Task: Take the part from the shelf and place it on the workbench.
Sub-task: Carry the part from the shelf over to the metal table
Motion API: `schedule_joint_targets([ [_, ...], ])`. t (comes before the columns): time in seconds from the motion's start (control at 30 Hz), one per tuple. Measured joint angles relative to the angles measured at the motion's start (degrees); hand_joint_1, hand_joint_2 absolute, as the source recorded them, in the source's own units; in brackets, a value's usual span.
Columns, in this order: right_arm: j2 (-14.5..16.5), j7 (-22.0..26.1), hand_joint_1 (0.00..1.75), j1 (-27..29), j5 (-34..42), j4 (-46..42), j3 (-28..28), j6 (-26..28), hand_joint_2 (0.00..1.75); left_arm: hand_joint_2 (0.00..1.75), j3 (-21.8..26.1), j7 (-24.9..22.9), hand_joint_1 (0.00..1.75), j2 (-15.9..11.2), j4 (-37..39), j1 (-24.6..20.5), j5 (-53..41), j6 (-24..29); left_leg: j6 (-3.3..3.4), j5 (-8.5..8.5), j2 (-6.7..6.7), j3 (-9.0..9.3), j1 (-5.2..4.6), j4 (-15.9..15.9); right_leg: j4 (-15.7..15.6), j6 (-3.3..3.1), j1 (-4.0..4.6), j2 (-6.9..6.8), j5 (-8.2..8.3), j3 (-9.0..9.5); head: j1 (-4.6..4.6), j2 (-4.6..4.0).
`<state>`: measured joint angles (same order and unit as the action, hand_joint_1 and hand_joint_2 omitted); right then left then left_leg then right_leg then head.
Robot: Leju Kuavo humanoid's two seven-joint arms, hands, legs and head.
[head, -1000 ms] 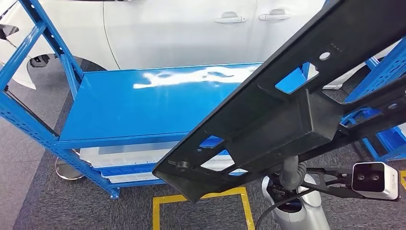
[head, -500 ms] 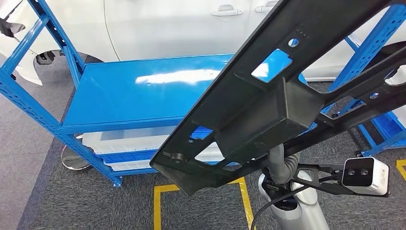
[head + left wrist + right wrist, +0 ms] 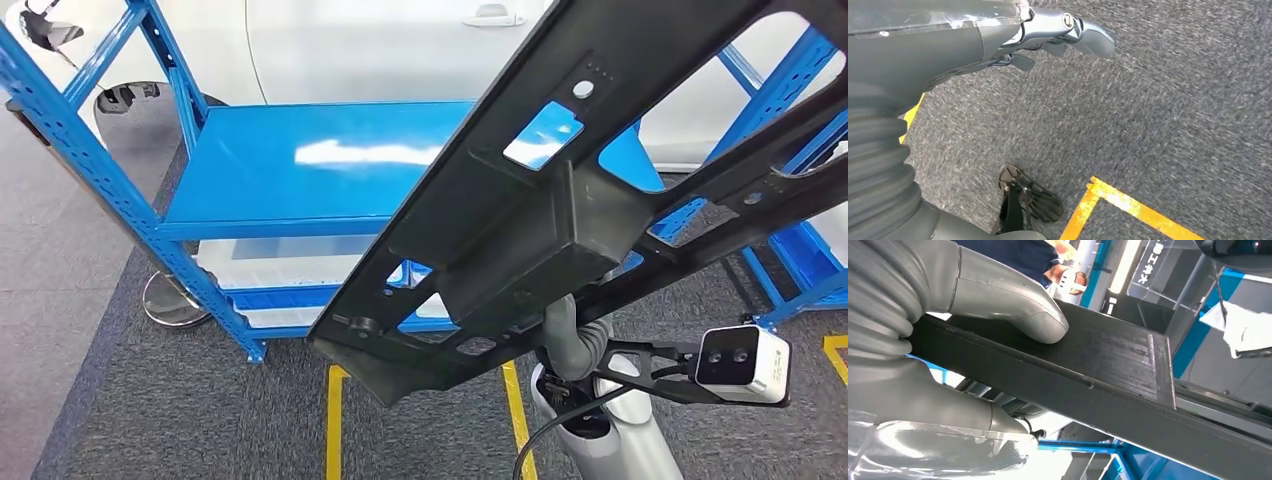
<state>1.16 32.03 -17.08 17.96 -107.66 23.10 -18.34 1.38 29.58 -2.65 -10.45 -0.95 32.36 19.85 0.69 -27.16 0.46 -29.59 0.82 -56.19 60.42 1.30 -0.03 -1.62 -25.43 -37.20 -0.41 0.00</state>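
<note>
The long black plastic part (image 3: 560, 200) was up in the air, close in front of the robot's head camera. It slanted from low near the robot to high on the far right. It had holes cut in it and a boxy lump in the middle.

The right hand (image 3: 973, 315) held the part. In the right wrist view, its thick grey thumb (image 3: 1018, 305) pressed flat on one face of the part (image 3: 1108, 370), and the rest of the hand sat under it, so the part was squeezed between them. In the head view the right arm came up under the part, with the wrist camera (image 3: 742, 362) sticking out to the side.

The left hand (image 3: 1058, 35) hung down over the grey carpet (image 3: 1158, 125). It held nothing. Its fingers looked a bit bent, but I could not tell how far they were curled.

Behind the part stood a blue metal shelf (image 3: 300, 165) with a flat shiny top. A white car (image 3: 400, 45) was behind it. Yellow tape lines (image 3: 333, 430) were on the floor.
</note>
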Motion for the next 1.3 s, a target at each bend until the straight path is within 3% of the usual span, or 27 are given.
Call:
schedule_joint_targets([
  [0.07,-0.56,0.18,1.75,0.02,-0.13,-0.01,0.02,0.3,1.75,1.75,0.0,-0.06,0.0,0.01,-0.01,-0.11,-0.02,-0.02,0.45,1.13,0.01,-1.39,-0.02,-0.06,7.11,0.52,-0.24,0.93,-5.41,-2.35,0.07,0.0],
  [0.1,-0.82,0.31,1.75,0.05,-0.2,0.01,0.03,0.32,1.75,1.75,0.0,-0.09,0.0,0.01,-0.02,-0.1,0.0,0.0,0.5,1.67,-0.03,-2.21,-0.05,-0.17,10.92,0.67,-0.31,1.07,-7.34,-3.4,0.09,0.0],
  [0.13,-0.98,0.45,1.75,0.07,-0.27,0.01,0.06,0.32,1.75,1.75,0.01,-0.13,0.0,0.01,-0.01,-0.08,0.03,0.02,0.49,2.12,-0.11,-3.02,-0.06,-0.28,13.33,0.75,-0.35,1.1,-8.06,-3.73,0.09,0.0],
  [0.17,-1.1,0.68,1.75,0.08,-0.34,0.02,0.09,0.35,1.75,1.75,0.02,-0.17,0.0,0.01,-0.01,-0.05,0.09,0.04,0.42,2.52,-0.22,-3.77,-0.07,-0.4,13.62,0.75,-0.38,1.11,-7.56,-2.97,0.09,0.0],
  [0.2,-1.18,0.97,1.75,0.08,-0.42,0.01,0.14,0.41,1.75,1.75,0.03,-0.22,0.0,0.02,-0.01,-0.04,0.21,0.06,0.3,2.88,-0.34,-4.39,-0.07,-0.5,11.45,0.66,-0.4,1.11,-6.15,-1.0,0.09,0.0],
  [0.27,-1.26,1.54,1.75,0.06,-0.49,-0.13,0.27,0.51,1.75,1.75,0.1,-0.48,0.0,0.09,-0.01,-0.06,0.47,0.13,-0.07,3.51,-0.57,-5.18,-0.13,-0.64,2.8,0.16,-0.31,1.3,-3.69,5.06,0.09,0.0],
  [0.33,-1.32,1.93,1.75,0.04,-0.21,-0.41,0.39,0.43,1.75,1.75,0.18,-0.81,0.0,0.16,-0.01,-0.07,0.6,0.32,-0.6,4.12,-0.66,-5.45,-0.22,-0.64,-3.38,-0.53,-0.02,1.52,-3.41,8.85,0.09,-0.01],
  [0.43,-1.43,1.73,1.75,0.05,0.96,-0.67,0.47,0.17,1.75,1.75,0.22,-1.47,0.0,0.24,-0.02,-0.05,0.49,0.48,-1.55,4.7,-0.55,-5.55,-0.17,-0.5,-4.89,-1.68,0.08,1.63,-3.06,9.03,0.27,-0.01],
  [0.47,-1.44,1.55,1.75,0.04,1.4,-0.7,0.49,0.13,1.75,1.75,0.23,-1.67,0.0,0.26,-0.02,-0.06,0.43,0.48,-1.8,4.09,-0.52,-5.86,-0.15,-1.15,-5.14,-2.14,-0.03,1.67,-2.65,8.96,0.25,0.0],
  [0.53,-1.45,1.28,1.75,0.03,2.05,-0.73,0.51,0.15,1.75,1.75,0.25,-1.89,0.0,0.3,-0.01,-0.06,0.32,0.49,-2.14,0.64,-0.52,-7.79,-0.11,-5.98,-5.51,-2.81,-0.2,1.79,-1.92,8.72,0.18,0.0],
  [0.6,-1.48,1.1,1.75,0.06,2.37,-0.7,0.51,0.16,1.75,1.75,0.26,-2.08,0.0,0.33,-0.01,-0.04,0.29,0.42,-2.45,-3.61,-0.53,-10.85,-0.11,-14.15,-5.27,-3.0,-0.13,2.12,-1.58,8.08,0.14,0.0],
  [0.63,-1.5,1.01,1.75,0.09,2.42,-0.67,0.51,0.16,1.75,1.75,0.26,-2.27,0.0,0.36,0.0,-0.03,0.29,0.28,-2.56,-4.59,-0.53,-11.79,-0.11,-17.04,-5.05,-3.01,-0.1,2.38,-1.49,7.76,0.14,0.0],
  [0.67,-1.55,0.93,1.75,0.11,2.43,-0.64,0.51,0.19,1.75,1.75,0.27,-2.44,0.0,0.38,-0.01,-0.03,0.32,0.11,-2.6,-4.48,-0.54,-11.79,-0.1,-17.94,-4.81,-2.97,-0.08,2.69,-1.45,7.48,0.14,0.0],
  [0.7,-1.59,0.86,1.75,0.12,2.42,-0.61,0.51,0.24,1.75,1.75,0.28,-2.63,0.0,0.41,-0.01,-0.02,0.34,-0.1,-2.56,-3.2,-0.6,-10.55,-0.1,-16.28,-4.56,-2.91,-0.08,3.09,-1.45,7.28,0.14,0.0],
  [0.77,-1.66,0.82,1.75,0.09,2.19,-0.6,0.51,0.48,1.75,1.75,0.37,-2.87,0.0,0.4,-0.01,-0.01,0.39,-0.38,-2.18,0.09,-1.83,-5.97,-0.09,-8.61,-4.04,-2.69,-0.1,3.98,-1.59,6.97,0.16,0.0],
  [0.83,-1.68,0.72,1.75,0.04,1.68,-0.61,0.53,0.91,1.75,1.75,0.48,-3.13,0.0,0.41,-0.01,0.09,0.4,-0.45,-1.76,1.35,-3.42,-2.68,-0.09,-2.65,-3.59,-2.19,-0.13,4.97,-1.58,6.47,0.12,0.0],
  [0.87,-1.7,0.67,1.75,0.02,1.45,-0.62,0.54,1.12,1.75,1.75,0.52,-3.24,0.0,0.41,-0.01,0.1,0.4,-0.45,-1.57,1.07,-3.72,-2.17,-0.13,-1.66,-3.48,-1.87,-0.19,5.47,-1.46,6.17,0.08,0.0],
  [0.93,-1.74,0.64,1.75,0.04,0.82,-0.66,0.56,1.62,1.75,1.75,0.58,-3.5,0.0,0.44,-0.01,-0.08,0.54,-0.46,-1.26,1.07,-2.76,-2.14,-0.01,-1.02,-3.36,-1.22,-0.23,6.27,-1.26,5.78,-0.02,0.0],
  [0.97,-1.8,0.66,1.75,0.0,0.31,-0.7,0.57,2.03,1.75,1.75,0.65,-3.68,0.0,0.45,-0.01,-0.2,0.62,-0.47,-1.0,1.14,-2.2,-2.09,0.12,-0.72,-3.01,-0.9,-0.16,5.91,-1.53,5.5,0.04,0.0],
  [1.03,-1.98,0.67,1.75,-0.14,-0.97,-0.86,0.62,3.14,1.75,1.75,0.82,-4.13,0.0,0.49,-0.01,-0.28,0.66,-0.49,-0.39,1.38,-0.99,-2.02,0.39,-0.21,0.85,-0.27,-0.1,3.99,-3.84,3.55,0.35,0.0],
  [1.07,-2.12,0.67,1.75,-0.15,-1.47,-0.97,0.66,3.7,1.75,1.75,0.91,-4.36,0.0,0.48,-0.02,-0.24,0.63,-0.49,-0.21,1.42,-0.4,-2.07,0.35,-0.19,4.64,0.03,-0.18,2.98,-5.66,1.66,0.51,0.0],
  [1.13,-2.47,0.67,1.75,0.09,-2.08,-1.13,0.72,4.51,1.75,1.75,1.06,-4.76,0.0,0.42,-0.01,-0.19,0.57,-0.49,-0.07,1.42,0.83,-2.24,0.33,-0.29,12.45,0.49,-0.51,2.3,-8.49,-2.29,0.62,0.0],
  [1.17,-2.66,0.67,1.75,0.25,-2.25,-1.17,0.74,4.79,1.75,1.75,1.13,-4.88,0.0,0.39,-0.01,-0.18,0.56,-0.49,-0.08,1.41,1.44,-2.3,0.32,-0.36,14.14,0.65,-0.67,2.19,-8.54,-3.2,0.63,0.0],
  [1.2,-2.84,0.67,1.75,0.35,-2.41,-1.21,0.75,5.0,1.75,1.75,1.21,-4.95,0.0,0.37,-0.01,-0.22,0.56,-0.5,-0.11,1.38,2.01,-2.32,0.33,-0.43,13.28,0.74,-0.8,1.99,-7.42,-2.84,0.63,0.0],
  [1.23,-2.99,0.72,1.75,0.4,-2.63,-1.3,0.76,5.28,1.75,1.75,1.28,-4.99,0.0,0.36,-0.01,-0.28,0.52,-0.52,-0.18,1.34,2.54,-2.3,0.33,-0.5,10.16,0.76,-0.88,1.52,-5.51,-1.32,0.63,0.0],
  [1.3,-3.3,1.01,1.75,0.43,-3.32,-1.54,0.82,6.17,1.75,1.75,1.37,-5.14,0.0,0.31,-0.02,-0.35,0.31,-0.58,-0.52,1.16,3.44,-2.2,0.14,-0.7,1.54,0.43,-0.66,-0.97,-1.9,3.01,0.62,0.0],
])
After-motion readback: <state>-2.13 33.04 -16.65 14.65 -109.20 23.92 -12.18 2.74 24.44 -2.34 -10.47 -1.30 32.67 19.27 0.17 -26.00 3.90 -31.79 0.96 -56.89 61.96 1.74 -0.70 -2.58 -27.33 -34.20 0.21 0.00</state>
